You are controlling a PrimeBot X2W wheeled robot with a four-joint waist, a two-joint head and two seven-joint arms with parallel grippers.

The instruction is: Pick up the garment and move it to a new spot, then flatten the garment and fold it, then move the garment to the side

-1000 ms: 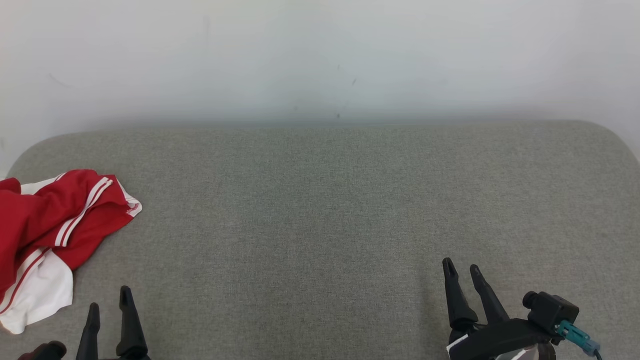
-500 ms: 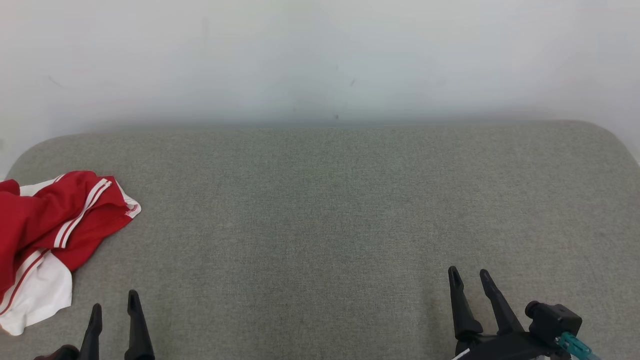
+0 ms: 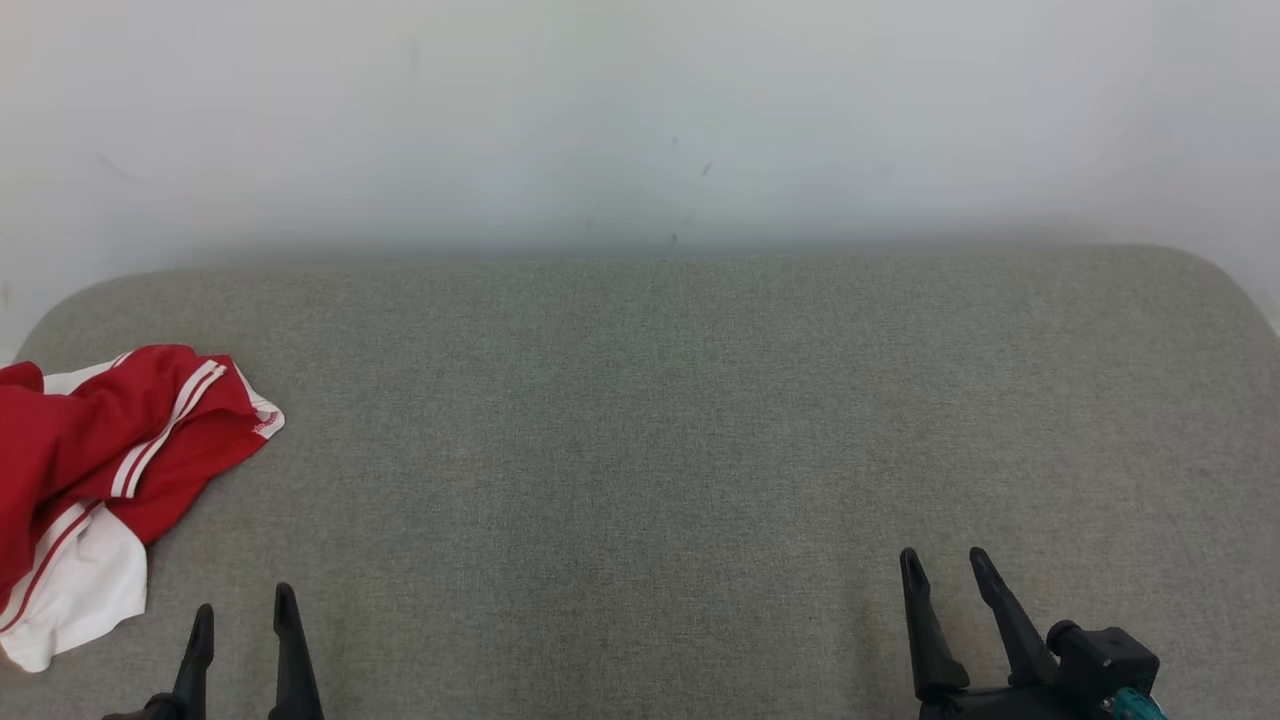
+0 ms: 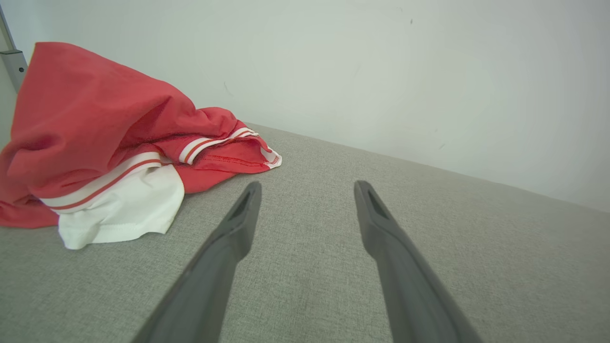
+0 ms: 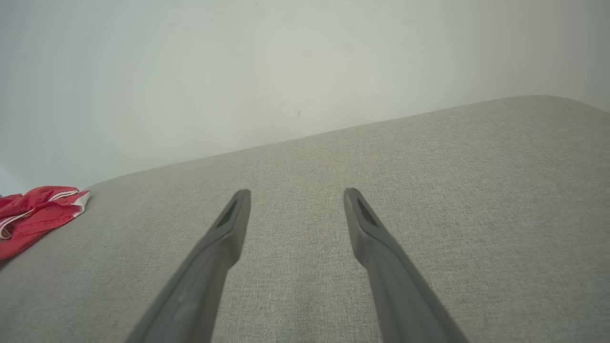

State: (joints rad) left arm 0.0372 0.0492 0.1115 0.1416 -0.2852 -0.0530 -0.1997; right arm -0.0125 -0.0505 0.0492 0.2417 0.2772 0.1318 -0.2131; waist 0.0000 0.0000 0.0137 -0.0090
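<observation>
The garment point(image 3: 120, 450), red with white panels and thin white-and-red stripes along its edges, lies crumpled in a heap on the grey fabric cushion point(image 3: 640, 420). It sits ahead of the left gripper point(image 3: 245, 612) and off to the outer side of its fingers, near them but not touching. In the left wrist view the garment point(image 4: 105, 128) rises in a loose red mound beyond and to the left of the left-hand finger point(image 4: 238, 224), with a white flap at its near edge and a striped hem pointing toward the gap between the fingertips. The left gripper point(image 4: 309, 190) stands with its fingers spread wide and nothing between them, only bare cushion beneath.

The right gripper point(image 3: 943, 560) is well apart from the garment, across the cushion. Its fingers are also spread wide and hold nothing. In the right wrist view the garment point(image 5: 33, 212) shows as a small red edge far to the left of the right gripper point(image 5: 296, 193).

A pale wall point(image 3: 640, 120) rises past the fingertips of both grippers, behind the cushion's far edge. A grey metal post point(image 4: 12, 62) stands behind the garment.
</observation>
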